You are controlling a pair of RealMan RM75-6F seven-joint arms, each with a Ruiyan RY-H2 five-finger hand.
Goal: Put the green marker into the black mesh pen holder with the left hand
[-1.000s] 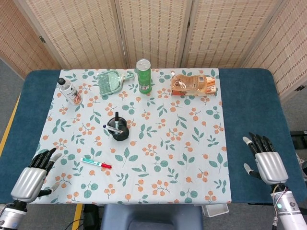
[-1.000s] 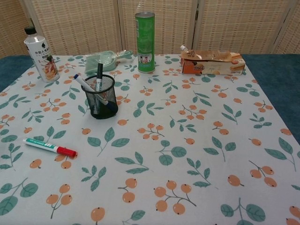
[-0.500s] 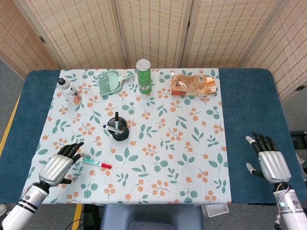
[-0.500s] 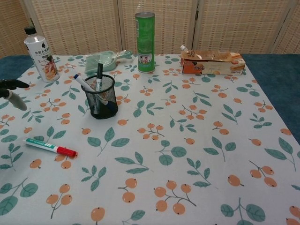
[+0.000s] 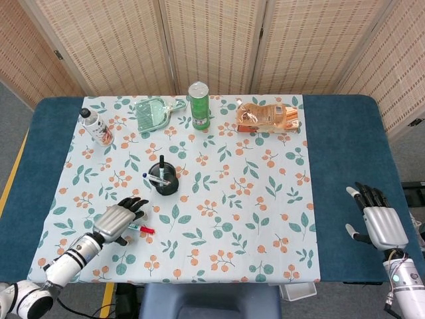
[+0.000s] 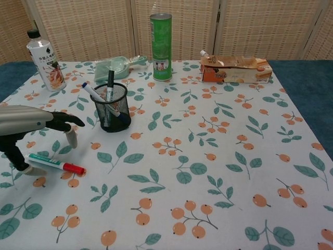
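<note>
Fingers [image 6: 65, 121] of left hand [image 6: 23, 122] spread apart above green marker [image 6: 54, 163], no writing legible.

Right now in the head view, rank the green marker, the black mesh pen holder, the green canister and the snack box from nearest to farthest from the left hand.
From the left hand:
1. Green marker, lying partly under the hand.
2. Black mesh pen holder, just beyond it, up and to the right.
3. Green canister, at the table's back, near the middle.
4. Snack box, back right.

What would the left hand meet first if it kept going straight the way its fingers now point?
Probably the black mesh pen holder. The left hand hovers over the green marker, fingers aimed up and right toward the holder; the hand is too low to pass over it.
</note>
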